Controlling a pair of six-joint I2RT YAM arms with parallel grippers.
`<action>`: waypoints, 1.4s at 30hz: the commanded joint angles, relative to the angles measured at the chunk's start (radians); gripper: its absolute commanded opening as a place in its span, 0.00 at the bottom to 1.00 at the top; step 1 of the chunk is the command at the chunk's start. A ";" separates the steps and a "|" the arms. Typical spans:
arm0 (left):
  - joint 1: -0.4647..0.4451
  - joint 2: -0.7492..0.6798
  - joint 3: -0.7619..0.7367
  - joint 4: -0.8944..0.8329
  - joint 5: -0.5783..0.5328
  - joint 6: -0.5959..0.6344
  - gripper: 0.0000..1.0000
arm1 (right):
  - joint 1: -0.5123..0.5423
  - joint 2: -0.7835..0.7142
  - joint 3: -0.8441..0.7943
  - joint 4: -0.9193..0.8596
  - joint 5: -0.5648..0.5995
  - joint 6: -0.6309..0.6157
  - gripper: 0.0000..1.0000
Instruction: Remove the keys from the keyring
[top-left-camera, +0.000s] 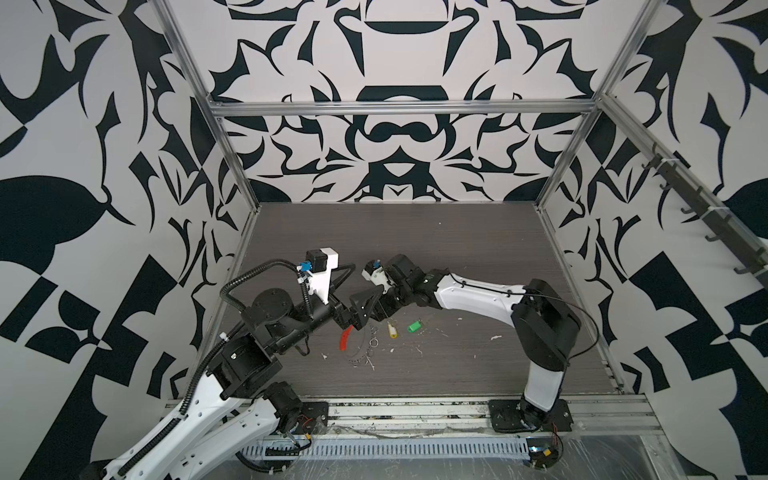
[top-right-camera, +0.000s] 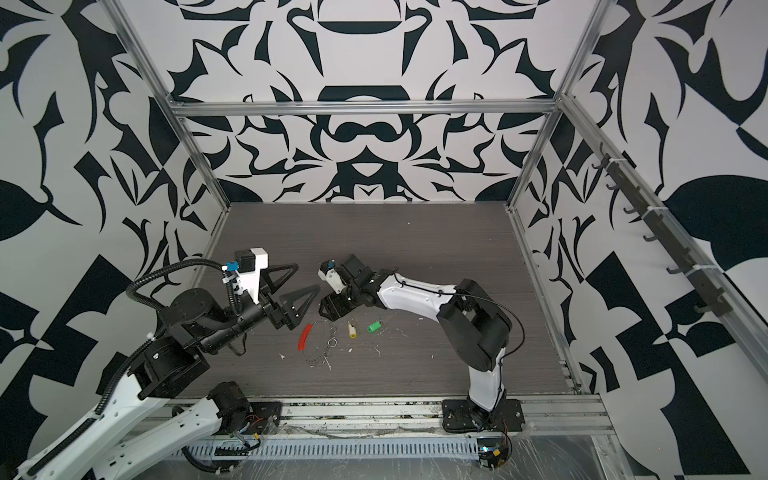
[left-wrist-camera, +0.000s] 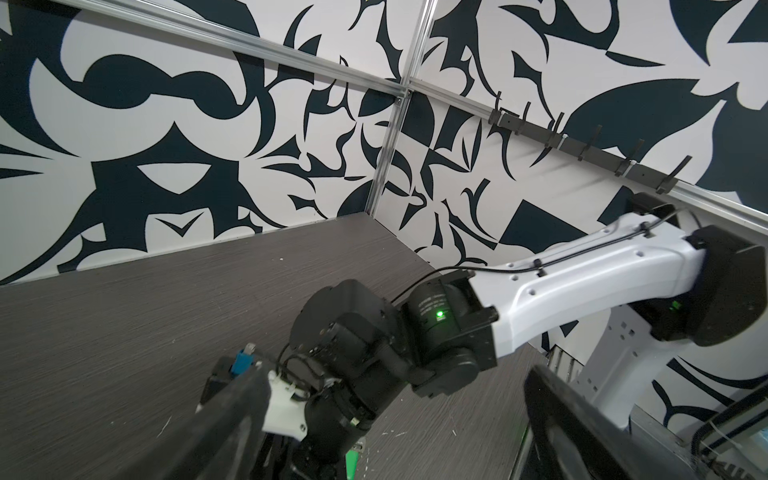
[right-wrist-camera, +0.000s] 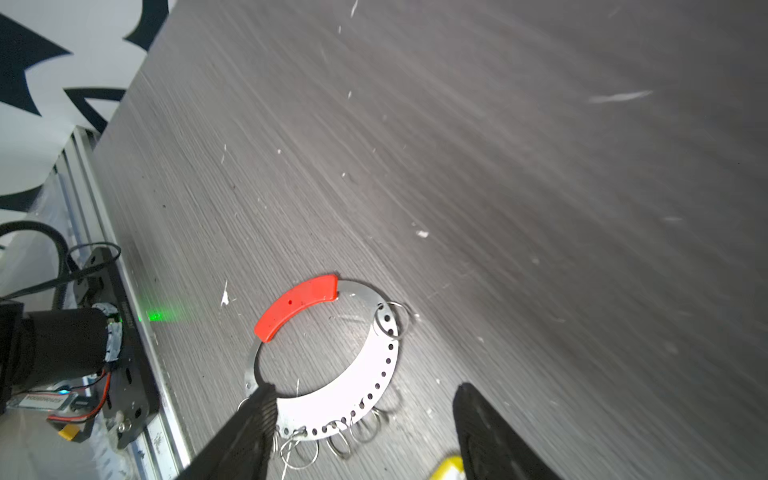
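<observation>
Nearest the front edge of the table (top-left-camera: 478, 374) the keyring (right-wrist-camera: 376, 374) lies flat. Its red sleeve (top-left-camera: 345, 336) is turned toward the left arm, and bare silver rings (right-wrist-camera: 345, 440) are strung along its near arc. A little beyond, to the right, the yellow key (top-left-camera: 392, 331) lies apart from the loop, with its long axis running roughly front to back. The green key (top-left-camera: 413, 326) lies further right, slanted and well apart. We judge both to be free of the keyring. The right gripper (right-wrist-camera: 365, 388) hovers over the keyring's far side, jaws spread and empty, with the yellow key just beside them, so the right arm is the nearer one. Farther back, the left gripper (top-right-camera: 307, 276) hangs raised, jaws spread wide, holding nothing.
</observation>
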 joint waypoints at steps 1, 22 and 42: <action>-0.001 0.008 -0.002 0.004 -0.037 0.000 0.99 | -0.002 -0.156 -0.071 0.087 0.142 0.010 0.71; 0.329 0.263 -0.066 0.153 -0.307 -0.014 0.99 | -0.002 -0.782 -0.487 0.114 0.707 0.130 1.00; 0.782 0.743 -0.302 0.633 -0.514 0.157 0.99 | -0.071 -0.895 -0.516 0.073 0.834 0.115 0.99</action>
